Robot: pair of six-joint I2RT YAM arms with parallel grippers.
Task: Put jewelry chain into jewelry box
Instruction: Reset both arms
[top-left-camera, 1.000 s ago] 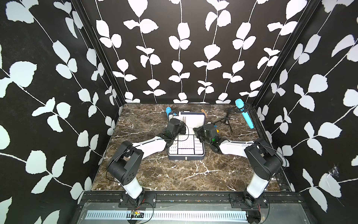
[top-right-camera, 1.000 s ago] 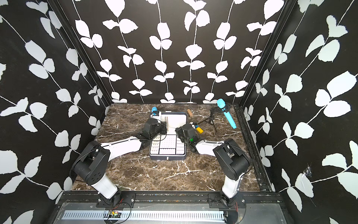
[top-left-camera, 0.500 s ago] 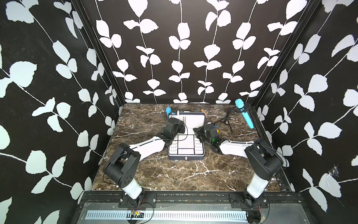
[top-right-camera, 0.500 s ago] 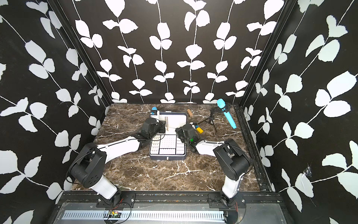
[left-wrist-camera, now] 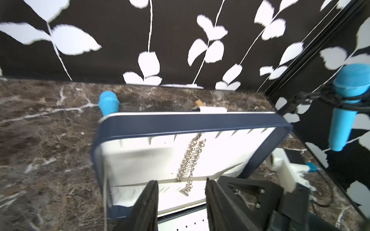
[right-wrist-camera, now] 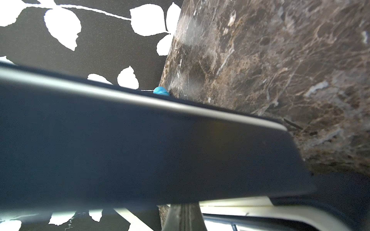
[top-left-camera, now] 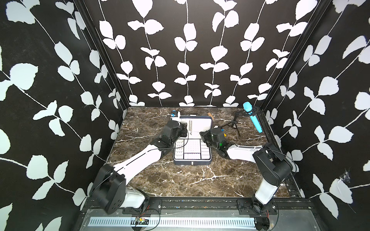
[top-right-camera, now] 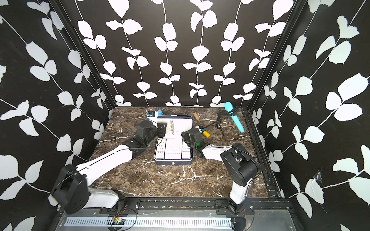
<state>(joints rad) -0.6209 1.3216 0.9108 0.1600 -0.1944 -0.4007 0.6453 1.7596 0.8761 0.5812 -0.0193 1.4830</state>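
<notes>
The jewelry box [top-left-camera: 192,162] stands open in the middle of the table, its navy lid [left-wrist-camera: 180,122] raised and showing white lining. The jewelry chain [left-wrist-camera: 191,158] hangs doubled down that lining from the row of hooks near the lid's top edge, and shows faintly in both top views [top-left-camera: 189,126] [top-right-camera: 172,125]. My left gripper [left-wrist-camera: 181,197] is open just in front of the lid. The chain's small end piece lies in the gap between its fingers, touching neither. My right gripper [right-wrist-camera: 184,219] is shut, with nothing between its fingers, at the lid's right side edge [top-left-camera: 202,134].
A blue microphone [top-left-camera: 252,118] on a black tripod stands at the back right. A blue-capped object [top-left-camera: 174,113] sits behind the lid's left corner, a small brown block [top-right-camera: 195,116] behind its right. A yellow block [top-right-camera: 206,134] lies beside the right wrist.
My left gripper has gone from shut to open and its arm has drawn back a little toward the front left. The right arm has not moved.
</notes>
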